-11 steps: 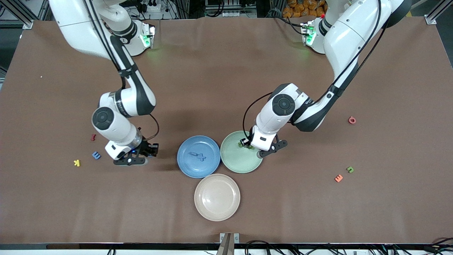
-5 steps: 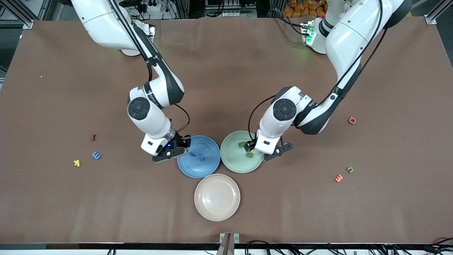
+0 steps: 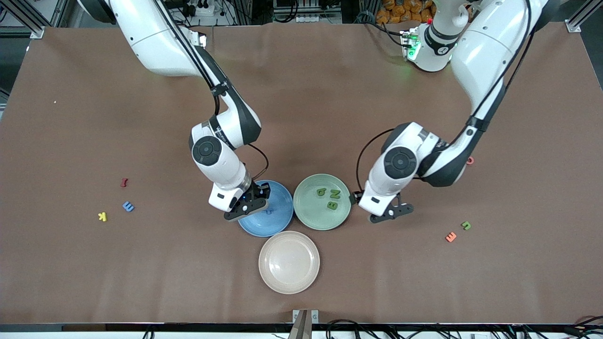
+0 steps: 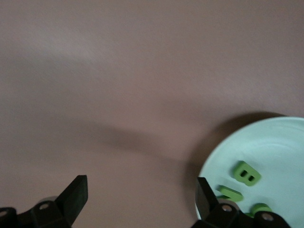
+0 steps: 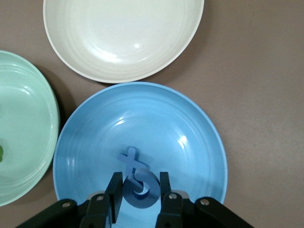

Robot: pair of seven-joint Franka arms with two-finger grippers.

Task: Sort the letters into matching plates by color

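My right gripper [image 3: 261, 190] hangs over the blue plate [image 3: 279, 214], shut on a rounded blue letter [image 5: 141, 186]. Under it another blue letter [image 5: 130, 158], shaped like a cross, lies in the blue plate [image 5: 185, 137]. My left gripper [image 3: 355, 197] is open and empty [image 4: 140, 197], just off the pale green plate's [image 3: 308, 213] rim toward the left arm's end. Three green letters [image 3: 332, 205] lie in that green plate [image 4: 280, 147]. The beige plate [image 3: 289, 262] sits bare, nearer the front camera.
Loose letters lie on the brown table: blue [image 3: 127, 206], yellow [image 3: 102, 216] and red [image 3: 124, 182] toward the right arm's end; orange [image 3: 451, 237], green [image 3: 466, 225] and a red one [image 3: 470, 161] half hidden by the left arm toward the other end.
The right arm swung from the loose letters to over the blue plate, carrying the blue letter. The left gripper opened, left a green letter in the green plate and moved off its rim.
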